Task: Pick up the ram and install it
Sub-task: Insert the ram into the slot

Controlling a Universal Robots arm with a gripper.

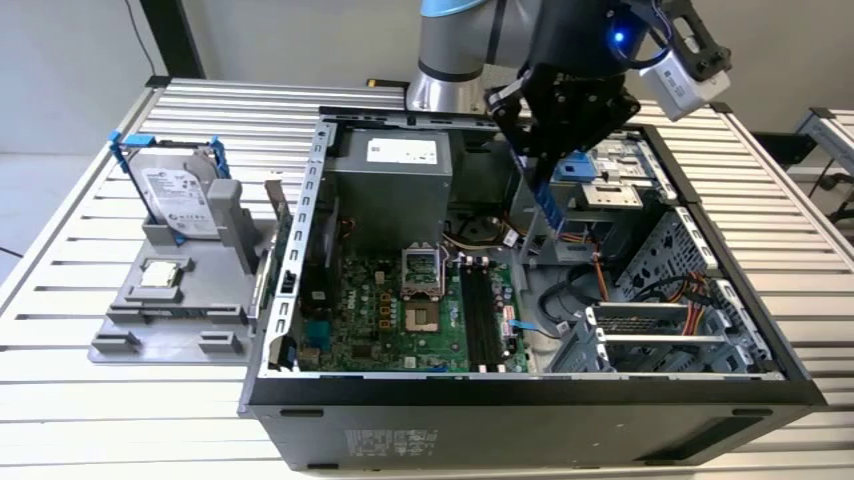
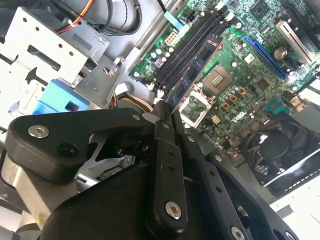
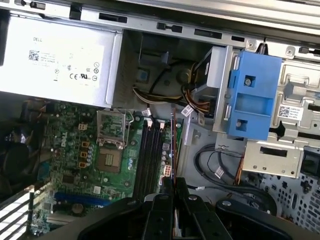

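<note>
The hand [image 1: 533, 158] is clamped on the ram [image 1: 545, 200], which hangs upright in the upper middle of the exterior view, over the inside of the open computer case [image 1: 534, 395] on the table [image 1: 107, 420]. The case holds a green motherboard [image 1: 380, 310] with long black slots [image 1: 487, 310], a grey power supply [image 1: 394, 160] and cables [image 1: 574, 295]. In the second wrist view the ram [image 2: 197, 70] points toward those slots; I cannot tell whether it touches them. At the exterior view's left, a grey holder [image 1: 160, 300] carries a hard drive [image 1: 174, 195].

Slatted metal table [image 1: 120, 425]: open computer case [image 1: 534, 430], grey fixture [image 1: 147, 335] just beside it.
</note>
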